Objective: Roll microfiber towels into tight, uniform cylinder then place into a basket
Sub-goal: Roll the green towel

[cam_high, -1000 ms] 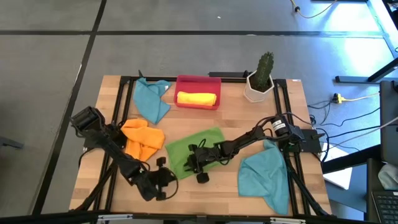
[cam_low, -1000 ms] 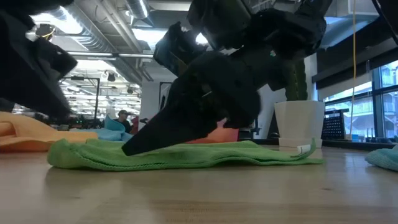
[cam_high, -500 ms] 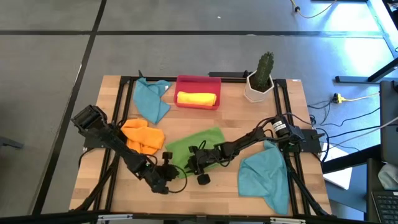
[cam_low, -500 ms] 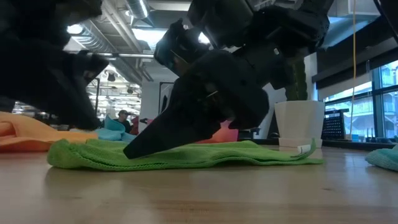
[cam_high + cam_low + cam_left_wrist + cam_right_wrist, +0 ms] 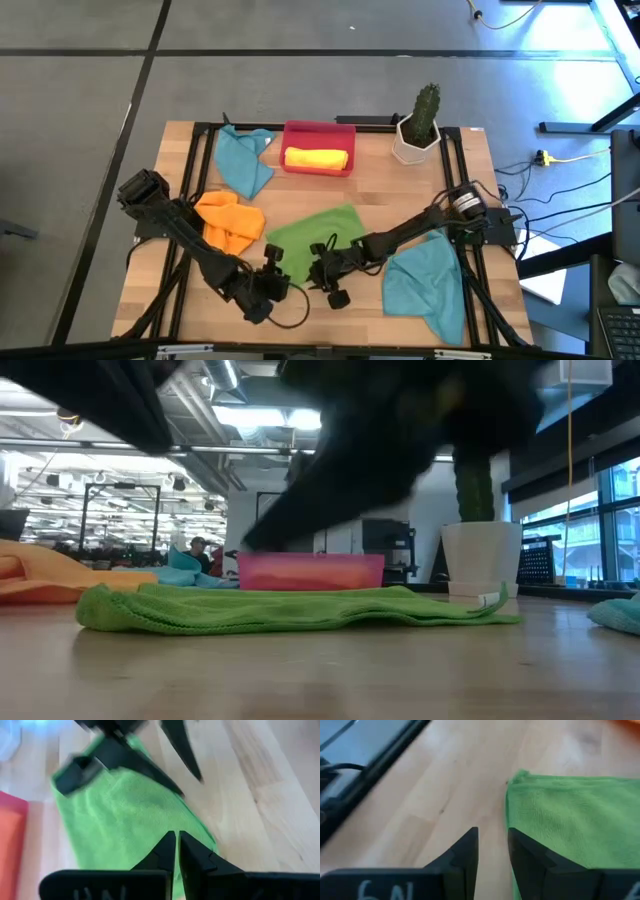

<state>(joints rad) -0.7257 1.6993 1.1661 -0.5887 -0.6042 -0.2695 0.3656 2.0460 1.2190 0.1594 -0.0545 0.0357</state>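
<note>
a pale wooden table (image 5: 330,320) on a grey floor. at its near edge the left gripper (image 5: 176,842) has its fingers pressed together on nothing, at the green towel's (image 5: 312,238) near left corner. just right, the right gripper (image 5: 492,845) hangs over that towel's near edge with a narrow empty gap. a blue towel (image 5: 425,285) lies near right, an orange towel (image 5: 230,222) left. far back, the red basket (image 5: 318,131) holds a rolled yellow towel (image 5: 316,158).

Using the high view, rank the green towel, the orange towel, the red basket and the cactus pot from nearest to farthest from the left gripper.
From the left gripper:
1. Green towel, right beside it at the table's middle.
2. Orange towel, on the left side.
3. Red basket, at the far edge.
4. Cactus pot, far right corner.
</note>
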